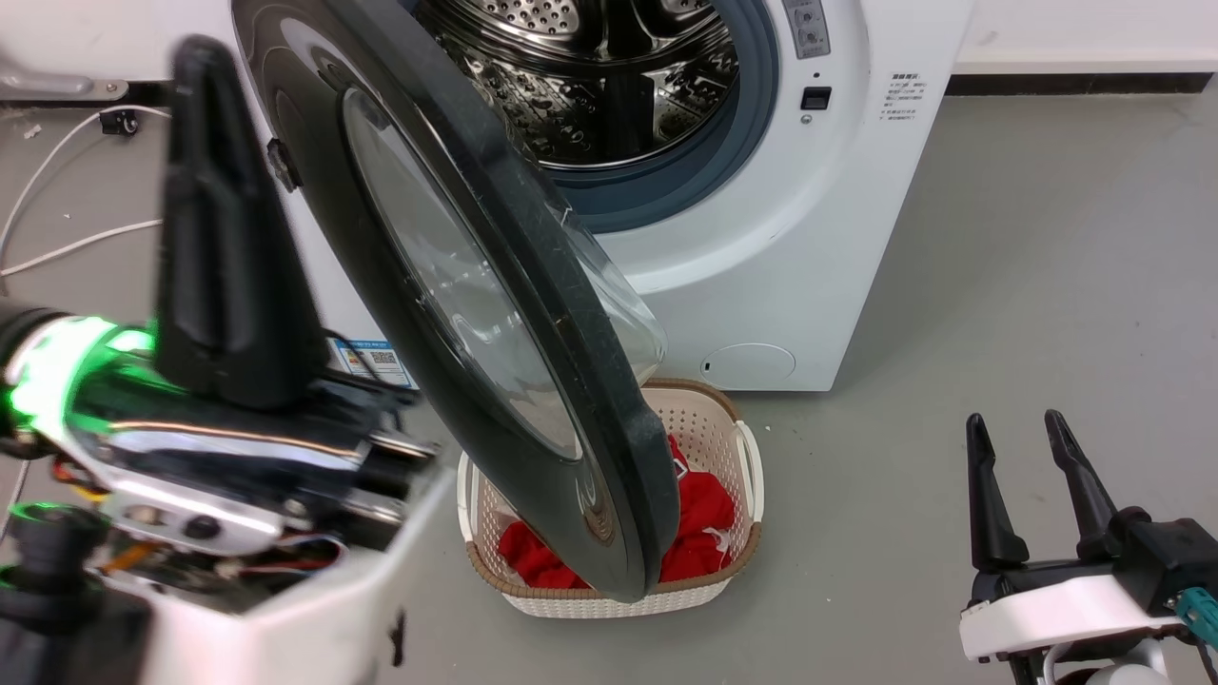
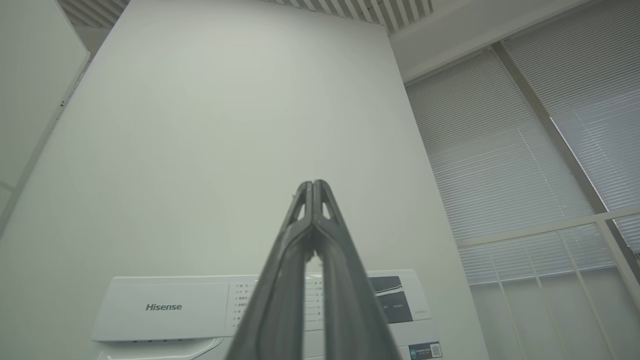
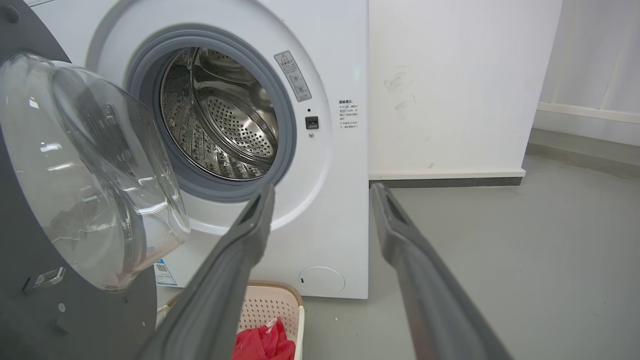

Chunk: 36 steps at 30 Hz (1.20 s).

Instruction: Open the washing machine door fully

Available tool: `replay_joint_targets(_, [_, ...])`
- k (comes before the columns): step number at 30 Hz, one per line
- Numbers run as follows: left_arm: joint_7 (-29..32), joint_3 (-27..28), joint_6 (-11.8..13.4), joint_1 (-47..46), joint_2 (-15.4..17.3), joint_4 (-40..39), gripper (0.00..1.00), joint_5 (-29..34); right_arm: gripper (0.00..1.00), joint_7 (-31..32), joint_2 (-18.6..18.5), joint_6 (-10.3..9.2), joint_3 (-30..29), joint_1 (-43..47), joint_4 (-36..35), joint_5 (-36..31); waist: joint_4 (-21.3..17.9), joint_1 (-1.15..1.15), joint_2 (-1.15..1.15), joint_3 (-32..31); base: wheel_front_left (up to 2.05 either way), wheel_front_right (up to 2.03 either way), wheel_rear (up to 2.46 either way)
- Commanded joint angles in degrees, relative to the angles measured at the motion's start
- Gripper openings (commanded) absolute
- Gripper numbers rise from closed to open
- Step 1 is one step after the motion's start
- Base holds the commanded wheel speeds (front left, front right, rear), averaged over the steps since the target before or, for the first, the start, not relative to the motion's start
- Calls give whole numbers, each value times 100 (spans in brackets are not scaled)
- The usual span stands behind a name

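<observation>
The washing machine door (image 1: 533, 314), black-rimmed with a clear bulging glass bowl (image 3: 85, 165), stands swung well out from the white machine (image 1: 761, 238), hinged on its left. The steel drum (image 1: 590, 76) is exposed behind it. My left gripper (image 1: 200, 52) is raised just left of the door's outer face, fingers pointing up. In the left wrist view that gripper (image 2: 313, 182) is shut with nothing in it, aimed above the machine's control panel (image 2: 165, 305). Whether it touches the door I cannot tell. My right gripper (image 1: 1013, 419) hangs open low at the right, well clear of the door, and its wrist view shows it (image 3: 324, 187) facing the machine's front.
A cream basket (image 1: 709, 428) with red cloth (image 1: 704, 514) sits on the floor under the door's free edge. A small round white flap (image 1: 747, 364) is low on the machine. White cables (image 1: 57, 252) lie at the left. Bare grey floor (image 1: 1047, 285) stretches right.
</observation>
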Motion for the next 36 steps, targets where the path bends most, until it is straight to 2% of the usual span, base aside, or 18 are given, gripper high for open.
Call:
replay_joint_targets(1, [-2,-219,-45,-42,-3,-93,0,-51,100,-10,20,-4,-5,64,29,14,-9,0,0,-18,0,0,0])
replay_joint_targets(4, [-2,-775,-170,148,-2,-100,0,-112,100,-10,20,-3,-11,99,41,51,-17,0,0,-52,0,0,0])
replay_joint_targets(9, [141,-1805,-330,634,32,344,0,-259,100,-11,20,-4,-11,151,55,74,-19,0,0,-108,0,0,0])
replay_joint_targets(14, [606,-2756,-421,1118,231,892,0,-485,100,-11,20,-4,-20,140,50,109,10,0,0,-85,0,0,0])
replay_joint_targets(17, [869,-3106,-435,1387,396,1305,0,-587,100,-10,19,-4,-9,120,51,122,31,0,0,-62,0,0,0])
replay_joint_targets(25, [988,-3423,-407,1530,649,2164,0,-306,100,-10,18,-4,-6,44,68,161,76,0,0,24,0,0,0])
replay_joint_targets(36, [641,-3249,-139,1011,384,2980,0,-165,100,-11,18,-4,59,-67,157,283,17,0,0,124,0,0,0])
